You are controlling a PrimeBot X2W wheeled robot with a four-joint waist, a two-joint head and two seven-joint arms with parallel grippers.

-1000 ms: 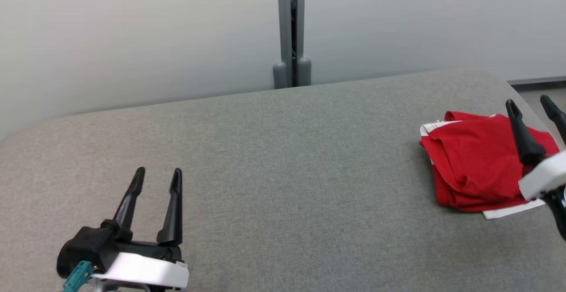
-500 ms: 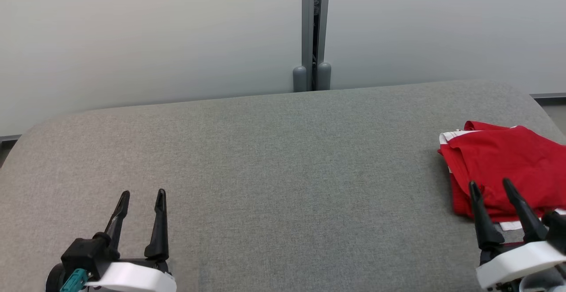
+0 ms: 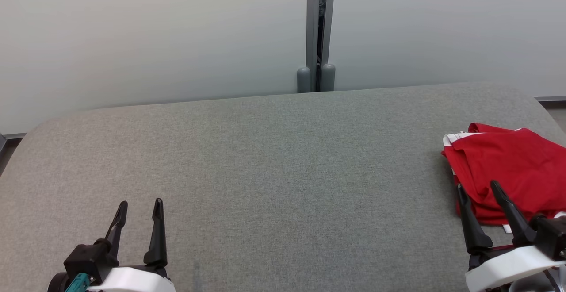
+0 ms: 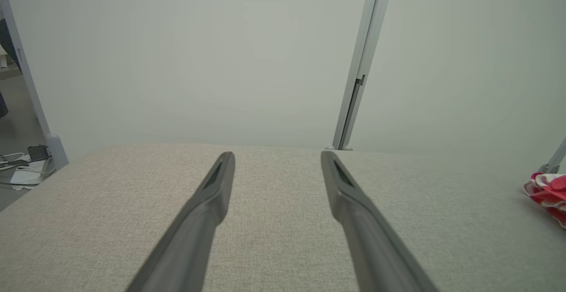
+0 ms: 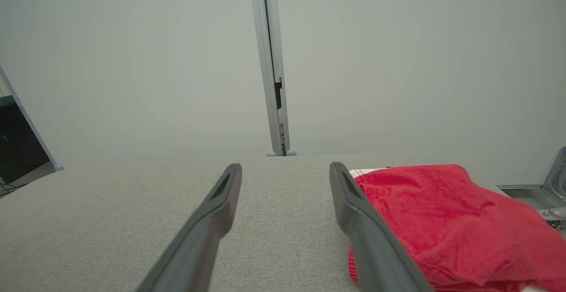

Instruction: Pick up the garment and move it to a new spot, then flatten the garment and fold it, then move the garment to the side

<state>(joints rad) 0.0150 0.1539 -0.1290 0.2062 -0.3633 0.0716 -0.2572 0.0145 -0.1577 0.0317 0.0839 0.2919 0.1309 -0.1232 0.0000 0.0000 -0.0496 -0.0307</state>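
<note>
The left tool (image 3: 140,203) is held well above the near left of the table (image 3: 283,150), its two dark fingers spread wide with nothing between them. In its own wrist view the left tool (image 4: 277,155) points across bare grey fabric toward the far edge.

The right tool (image 3: 477,186) is at the near right, also wide open and holding nothing. Its fingertips lie over the near left edge of the garment (image 3: 508,168). In the right wrist view the right tool (image 5: 286,166) has its right-hand finger overlapping the garment's (image 5: 424,208) edge in view, but it is held clear above the cloth.

The garment is red with white trim, folded into a loose bundle at the table's right end. Its edge shows far right in the left wrist view (image 4: 548,190).

Behind the table stands a pale partition (image 3: 132,40), split by a grey post (image 3: 319,31).
</note>
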